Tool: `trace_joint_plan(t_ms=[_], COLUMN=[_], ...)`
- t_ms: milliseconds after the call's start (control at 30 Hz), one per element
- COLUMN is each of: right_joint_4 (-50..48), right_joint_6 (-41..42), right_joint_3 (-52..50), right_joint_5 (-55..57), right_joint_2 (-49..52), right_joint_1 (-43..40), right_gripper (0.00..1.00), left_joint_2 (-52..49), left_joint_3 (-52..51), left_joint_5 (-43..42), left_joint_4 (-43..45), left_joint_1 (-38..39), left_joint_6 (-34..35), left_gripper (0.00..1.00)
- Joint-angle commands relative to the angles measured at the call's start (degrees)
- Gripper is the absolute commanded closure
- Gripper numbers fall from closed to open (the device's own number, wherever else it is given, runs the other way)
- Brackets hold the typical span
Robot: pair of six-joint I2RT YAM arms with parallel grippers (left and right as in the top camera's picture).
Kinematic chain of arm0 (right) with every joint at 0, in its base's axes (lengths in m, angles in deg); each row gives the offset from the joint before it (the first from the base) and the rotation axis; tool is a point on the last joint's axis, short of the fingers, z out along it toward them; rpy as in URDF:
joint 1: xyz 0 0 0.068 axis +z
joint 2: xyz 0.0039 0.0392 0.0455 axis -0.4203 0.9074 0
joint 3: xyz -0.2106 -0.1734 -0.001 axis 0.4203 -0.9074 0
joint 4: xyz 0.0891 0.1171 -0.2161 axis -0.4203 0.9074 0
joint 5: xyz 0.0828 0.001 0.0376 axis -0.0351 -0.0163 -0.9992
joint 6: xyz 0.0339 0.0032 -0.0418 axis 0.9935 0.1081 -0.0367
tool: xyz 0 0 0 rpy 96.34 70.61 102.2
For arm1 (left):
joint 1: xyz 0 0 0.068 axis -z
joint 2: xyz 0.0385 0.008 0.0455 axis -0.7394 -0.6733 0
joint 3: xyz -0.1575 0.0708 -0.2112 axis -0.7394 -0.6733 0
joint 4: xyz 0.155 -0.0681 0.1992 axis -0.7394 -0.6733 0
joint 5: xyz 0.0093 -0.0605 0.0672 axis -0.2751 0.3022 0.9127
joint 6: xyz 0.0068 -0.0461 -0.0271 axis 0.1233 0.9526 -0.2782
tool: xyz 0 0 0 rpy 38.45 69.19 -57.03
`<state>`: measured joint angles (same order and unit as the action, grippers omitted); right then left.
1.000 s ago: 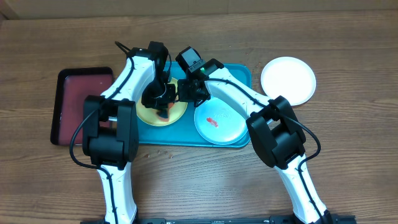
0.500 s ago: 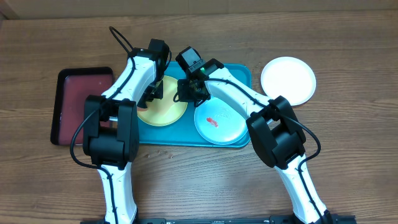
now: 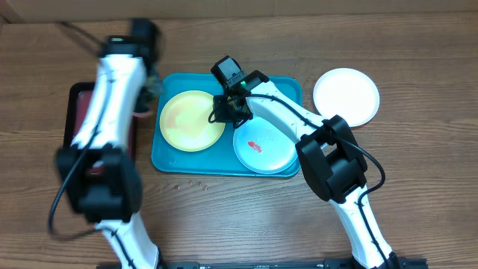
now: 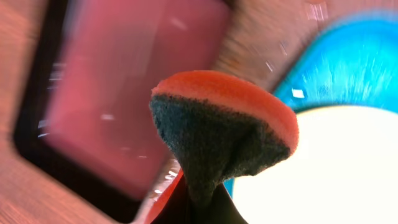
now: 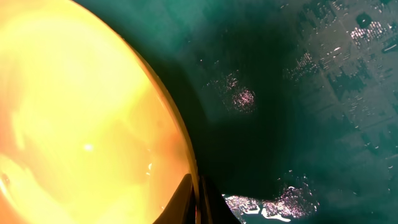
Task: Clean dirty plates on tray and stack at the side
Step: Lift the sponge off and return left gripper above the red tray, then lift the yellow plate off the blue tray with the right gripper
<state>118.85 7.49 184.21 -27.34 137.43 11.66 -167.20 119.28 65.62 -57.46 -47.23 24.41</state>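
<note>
At the far left a dark red tray (image 3: pixel 78 112) with a black rim lay on the wooden counter (image 3: pixel 418 172), partly covered by the left arm, which showed blurred in the overhead view. The left end effector (image 4: pixel 198 208) hung over the gap between that tray and the turquoise one, clamped on an orange sponge (image 4: pixel 224 118) whose dark scouring face was folded and pinched between the fingers; the sponge touched no plate. To its right sat the turquoise-blue tray (image 3: pixel 224 163), long side across the counter, carrying two of the dirty plates. The yellow-green plate (image 3: pixel 190 119) lay in the tray's left half; from overhead its surface looked clean, though the glare made small marks hard to judge. The right end effector (image 5: pixel 196 199) reached in from the right and met that plate at its right edge, its fingers drawn together on the rim, as the right wrist view showed. Just beside it, in the tray's right front part, lay the pale mint plate (image 3: pixel 272 153) with a small red smear (image 3: pixel 255 145) near its middle. Well off the tray, at the far right on the bare counter, lay the white plate (image 3: pixel 346 97), alone and flat.
</note>
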Motion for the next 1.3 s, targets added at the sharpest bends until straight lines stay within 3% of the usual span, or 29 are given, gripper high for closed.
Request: trace_joint_plan(t_ms=[0, 267, 533, 867, 1033, 1267], right_joint_4=[-0.2, 1.7, 8.1, 4.4, 2.2, 1.0], right_joint_6=[-3.0, -7.9, -16.2, -34.3, -46.2, -49.2], right_joint_3=[0.4, 7.4, 17.3, 20.5, 20.5, 20.5], right_joint_5=[2.5, 11.9, 39.6, 74.6, 78.6, 81.9], right_joint_2=[1.0, -2.2, -3.0, -3.0, -3.0, -3.0], right_joint_1=[0.4, 3.1, 8.9, 15.9, 17.9, 18.3], right_gripper=[0.96, 0.96, 0.96, 0.96, 0.96, 0.96], left_joint_2=[7.1, 6.6, 6.4, 6.4, 6.4, 6.4], left_joint_3=[2.1, -0.2, -4.0, -9.6, -9.7, -9.7], left_joint_5=[-2.1, -5.1, -8.1, -8.1, -8.1, -8.1], left_joint_4=[-1.2, -4.5, -2.0, 2.8, 3.0, 3.0], left_joint_1=[-5.9, -17.2, -21.4, -21.4, -21.4, -21.4], left_joint_6=[2.7, 3.4, 4.0, 4.0, 4.0, 4.0], left_gripper=[0.96, 0.96, 0.96, 0.96, 0.96, 0.96])
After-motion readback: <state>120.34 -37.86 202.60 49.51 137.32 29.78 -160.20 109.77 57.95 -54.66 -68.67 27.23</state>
